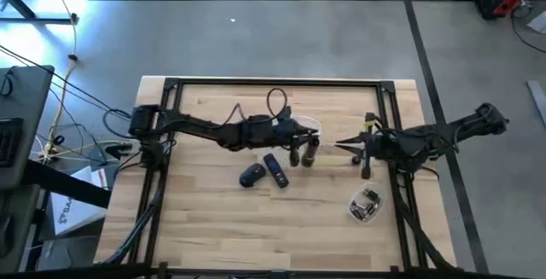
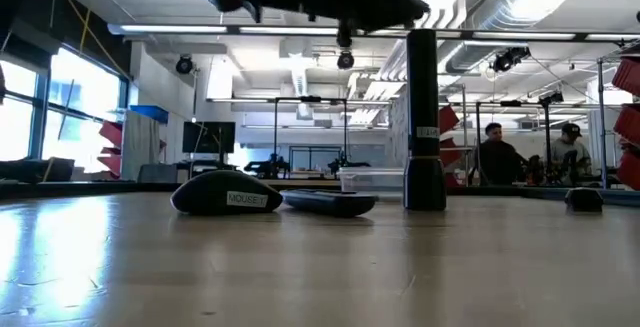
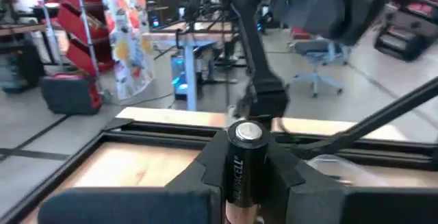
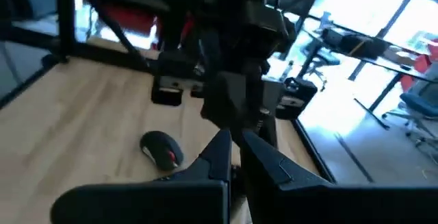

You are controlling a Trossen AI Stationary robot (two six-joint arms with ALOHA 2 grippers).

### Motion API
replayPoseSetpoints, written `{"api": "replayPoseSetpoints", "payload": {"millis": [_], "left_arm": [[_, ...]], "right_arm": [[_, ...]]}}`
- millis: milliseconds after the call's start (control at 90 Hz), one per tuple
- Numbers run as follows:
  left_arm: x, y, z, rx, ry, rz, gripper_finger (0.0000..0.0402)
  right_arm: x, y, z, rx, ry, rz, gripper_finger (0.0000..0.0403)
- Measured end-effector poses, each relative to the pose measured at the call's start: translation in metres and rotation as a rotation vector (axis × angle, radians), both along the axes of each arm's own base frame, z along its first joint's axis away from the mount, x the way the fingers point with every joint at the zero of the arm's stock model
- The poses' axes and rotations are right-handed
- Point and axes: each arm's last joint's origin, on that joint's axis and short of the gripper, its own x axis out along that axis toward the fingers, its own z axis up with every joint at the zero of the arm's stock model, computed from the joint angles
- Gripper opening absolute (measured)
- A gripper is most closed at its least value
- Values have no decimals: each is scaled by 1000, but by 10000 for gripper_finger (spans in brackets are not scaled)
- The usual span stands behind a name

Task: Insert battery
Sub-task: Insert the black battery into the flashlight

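The surface (image 1: 213, 219) fills the low view's foreground, bare wood. At its centre, the left hand (image 3: 245, 183) is clamped around an upright battery (image 3: 244, 162). The right hand (image 1: 348, 145), at three o'clock from it, has its fingers pinched nearly together, seemingly empty. At seven o'clock from the battery lie the mouse (image 1: 252, 175) and the remote control (image 1: 275, 170).

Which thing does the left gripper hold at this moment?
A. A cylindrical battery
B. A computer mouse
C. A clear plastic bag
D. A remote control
A. In the left wrist view the left gripper is closed on a battery, held upright between its fingers, while the mouse and the remote control lie on the table.
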Motion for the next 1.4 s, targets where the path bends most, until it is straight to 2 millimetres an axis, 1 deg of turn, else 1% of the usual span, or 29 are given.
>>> {"api": "replayPoseSetpoints", "payload": {"millis": [67, 178, 311, 444, 644, 867, 989, 1122, 1400], "left_arm": [[7, -1, 6, 18, -14, -7, 25], [11, -2, 18, 22, -2, -27, 25], [12, -7, 16, 6, 66, -45, 25], [12, -12, 13, -18, 95, -61, 25], [12, -13, 14, -23, 86, -82, 25], [20, -13, -4, -25, 117, -75, 29], [20, -13, -5, -24, 118, -73, 26], [18, -14, 0, 1, 117, -75, 27], [13, -12, 3, 16, 163, -23, 27]], "right_arm": [[-3, -5, -16, 4, -12, -25, 0], [-7, -11, -30, 20, -32, -59, 0], [-7, -15, -43, 13, -3, -78, 0], [-6, -15, -44, 38, -6, -81, 0], [-5, -14, -45, 74, -2, -55, 0], [-4, -14, -46, 87, 7, -59, 0], [-3, -14, -47, 113, 4, -65, 0], [-3, -14, -47, 128, 3, -68, 0], [-3, -14, -48, 129, 12, -70, 0]]}}
